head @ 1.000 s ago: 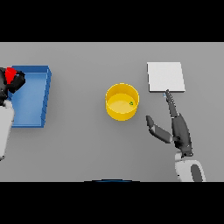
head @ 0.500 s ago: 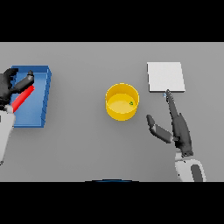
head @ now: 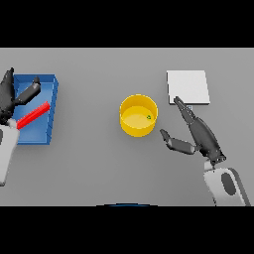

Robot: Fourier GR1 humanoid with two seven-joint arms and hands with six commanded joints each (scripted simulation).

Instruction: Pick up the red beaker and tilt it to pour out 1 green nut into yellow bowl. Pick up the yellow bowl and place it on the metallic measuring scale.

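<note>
The red beaker (head: 33,114) lies on its side in the blue tray (head: 47,88) at the left. My left hand (head: 11,99) is over the tray's left part, fingers spread open and off the beaker. The yellow bowl (head: 138,115) stands at the table's middle with one green nut (head: 148,117) inside. My right hand (head: 198,135) is open just right of the bowl, fingers straight, thumb pointing toward the bowl, apart from it. The pale metallic scale (head: 187,87) lies flat at the back right, beyond the right hand's fingertips.
The blue tray has raised walls around the beaker. The scale's front edge lies close to my right fingertips.
My left hand has let go of the red beaker, which now lies in the tray, and has opened its fingers. The right hand has shifted slightly.
</note>
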